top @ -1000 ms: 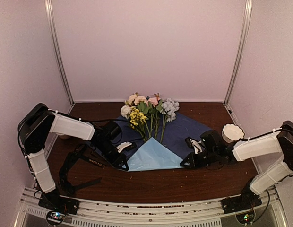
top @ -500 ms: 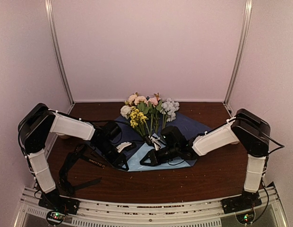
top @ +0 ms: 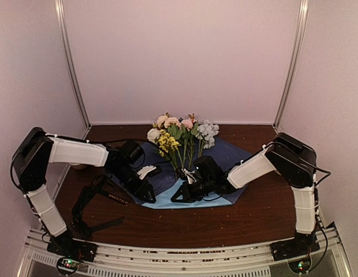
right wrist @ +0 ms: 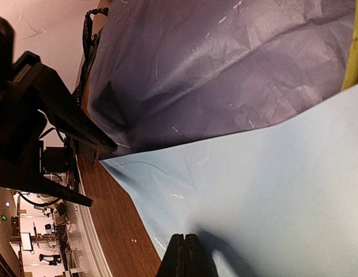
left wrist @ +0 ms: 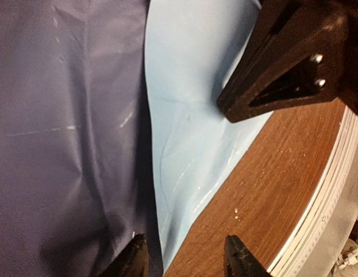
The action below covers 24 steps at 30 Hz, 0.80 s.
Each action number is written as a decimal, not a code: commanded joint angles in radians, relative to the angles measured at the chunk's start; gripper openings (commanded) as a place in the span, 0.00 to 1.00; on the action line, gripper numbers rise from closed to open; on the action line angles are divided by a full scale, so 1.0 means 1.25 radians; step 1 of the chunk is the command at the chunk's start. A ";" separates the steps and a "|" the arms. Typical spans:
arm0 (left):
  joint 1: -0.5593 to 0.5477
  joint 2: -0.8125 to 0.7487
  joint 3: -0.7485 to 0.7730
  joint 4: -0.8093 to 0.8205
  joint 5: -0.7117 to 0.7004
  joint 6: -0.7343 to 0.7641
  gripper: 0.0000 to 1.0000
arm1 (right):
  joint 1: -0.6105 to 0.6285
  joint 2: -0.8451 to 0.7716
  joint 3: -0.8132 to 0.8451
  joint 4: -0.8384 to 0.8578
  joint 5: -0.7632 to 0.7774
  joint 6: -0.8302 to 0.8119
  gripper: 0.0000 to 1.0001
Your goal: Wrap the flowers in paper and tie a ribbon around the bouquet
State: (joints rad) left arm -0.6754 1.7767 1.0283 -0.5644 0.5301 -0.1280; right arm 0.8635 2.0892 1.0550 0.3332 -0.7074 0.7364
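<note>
Brown wooden surface [top: 254, 213] carries everything, and the largest thing on it is the paper [top: 225, 156], spread dark side up in the middle with its near corner folded over as a light-blue flap [right wrist: 283, 184]. The flowers [top: 182, 135] lie on the sheet, heads toward the far wall and stems running down under the fold.

What we see changing is a handover. A second ago the right arm sat out at the sheet's right corner; now the right gripper [top: 180, 196] is in over the flap. Its jaws are closed and their tips rest on the light paper, though we cannot tell whether a pinch of it is caught between them. The left gripper [left wrist: 187, 259], shut until a moment ago, has parted its jaws over the flap's left edge with nothing between them, and that arm has drawn back a little. We judge that the right side now pins the first fold while the left lets go, so the wrapping has only begun.

The ribbon [top: 112, 198] lies untouched on the wood left of the sheet, beside the left arm. The two grippers crowd the same near corner, which leaves little room for the next fold.
</note>
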 commanded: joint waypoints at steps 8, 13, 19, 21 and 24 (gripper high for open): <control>0.128 -0.341 -0.213 0.135 -0.185 -0.402 0.59 | -0.003 0.044 0.015 -0.101 0.032 0.000 0.00; 0.160 -0.353 -0.317 0.246 -0.196 -0.482 0.71 | -0.002 0.046 0.011 -0.096 0.031 -0.002 0.00; 0.168 -0.246 -0.328 0.349 -0.165 -0.506 0.72 | -0.003 0.039 0.004 -0.091 0.032 -0.007 0.00; 0.168 -0.227 -0.325 0.357 -0.166 -0.515 0.71 | -0.002 0.034 0.002 -0.087 0.033 -0.007 0.00; 0.168 -0.227 -0.330 0.401 -0.168 -0.536 0.60 | -0.002 0.032 0.002 -0.084 0.035 -0.007 0.00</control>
State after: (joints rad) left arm -0.4721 1.4708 0.6235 -0.1616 0.3206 -0.7444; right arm 0.8631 2.0953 1.0763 0.3004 -0.7158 0.7361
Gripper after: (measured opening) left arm 0.662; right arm 0.006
